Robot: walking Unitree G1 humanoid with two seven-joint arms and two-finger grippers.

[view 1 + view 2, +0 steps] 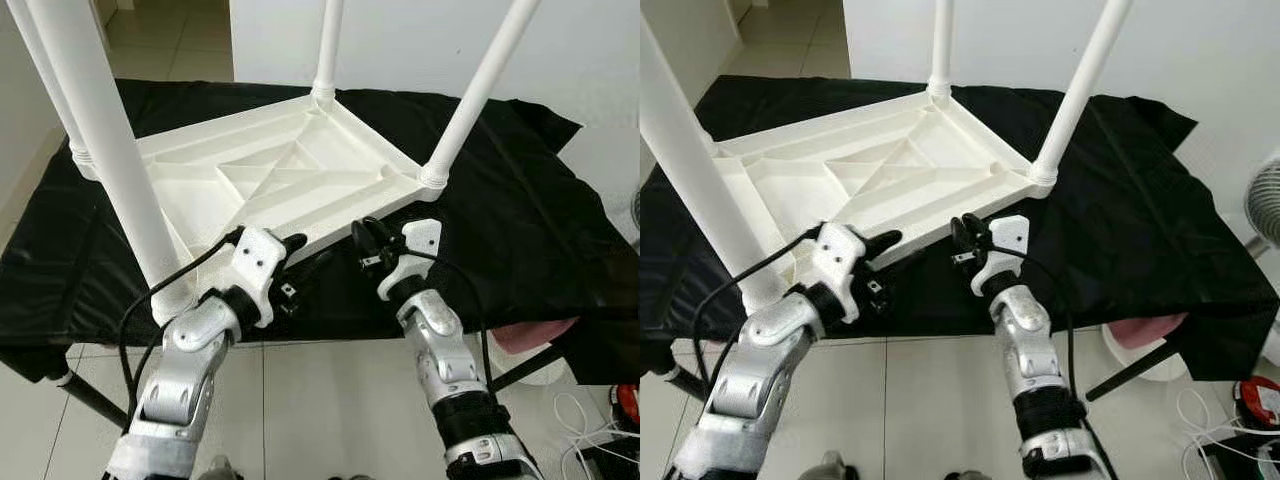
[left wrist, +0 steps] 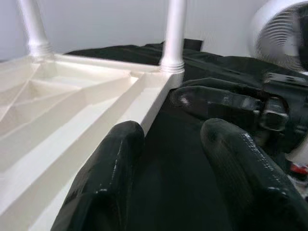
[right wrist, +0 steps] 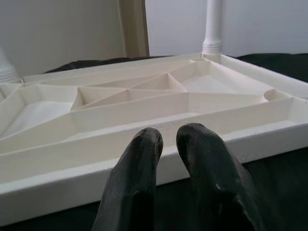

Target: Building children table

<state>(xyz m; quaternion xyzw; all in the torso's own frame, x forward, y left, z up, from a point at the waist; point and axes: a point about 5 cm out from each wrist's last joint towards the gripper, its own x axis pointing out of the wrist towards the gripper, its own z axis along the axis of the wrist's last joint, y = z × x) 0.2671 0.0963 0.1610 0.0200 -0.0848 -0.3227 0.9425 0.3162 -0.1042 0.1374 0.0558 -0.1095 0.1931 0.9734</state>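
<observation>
A white plastic children's table [image 1: 270, 180] lies upside down on a black cloth [image 1: 520, 200], its ribbed underside facing up. White legs stand in its corner sockets: a near-left leg [image 1: 100, 130], a back leg [image 1: 328, 50] and a right leg [image 1: 480, 90]. My left gripper [image 1: 305, 255] is open at the table's front rim, one finger beside the rim in the left wrist view [image 2: 173, 139]. My right gripper [image 1: 365, 238] hovers just in front of the same rim, fingers slightly apart with nothing held [image 3: 168, 137].
The cloth-covered surface ends just in front of my arms, with tiled floor [image 1: 320, 400] below. A white fan [image 1: 1265, 200] stands at the right. A pink object [image 1: 535, 335], white cables [image 1: 590, 420] and a red item [image 1: 1255, 400] lie low on the right.
</observation>
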